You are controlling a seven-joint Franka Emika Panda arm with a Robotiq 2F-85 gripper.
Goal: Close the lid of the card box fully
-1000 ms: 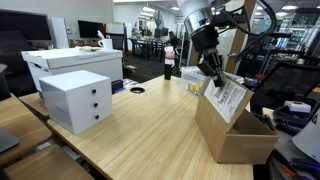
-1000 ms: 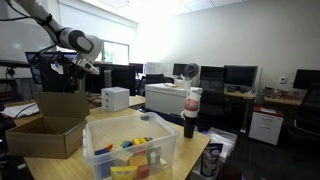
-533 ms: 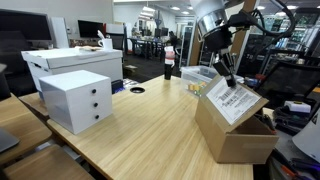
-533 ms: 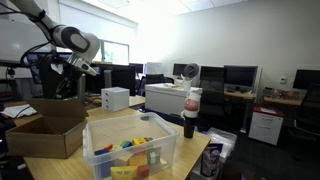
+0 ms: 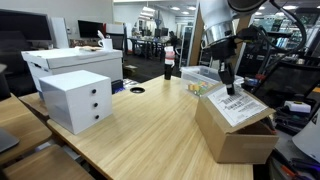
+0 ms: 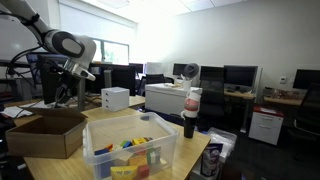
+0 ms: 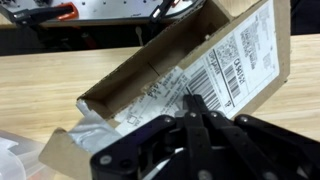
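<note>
Wood-grain counter [image 5: 150,130] takes up most of the scene, and the box [image 5: 232,140] sits at one edge of it, well apart from a white drawer unit [image 5: 78,98]. In an exterior view a clear bin [image 6: 130,145] of coloured items stands near the box. The arm [image 5: 218,30] reaches down over the box from above.

Its lid [image 5: 243,105] lies low, label [image 5: 240,103] facing up, tilted rather than flat. The jaws are pinched fully together and hold nothing. In the wrist view their tips rest on the label [image 7: 225,65], so they look to be used as a blunt pusher.

Most of the swing seems done, since the lid is nearly down on the box. It is not shut, though. The wrist view shows a wedge-shaped gap along one side of the lid [image 7: 215,60], with bare brown cardboard visible inside the box. What is left, as I judge it, is a last press downward until the lid lies level with the rim and the gap is gone.
</note>
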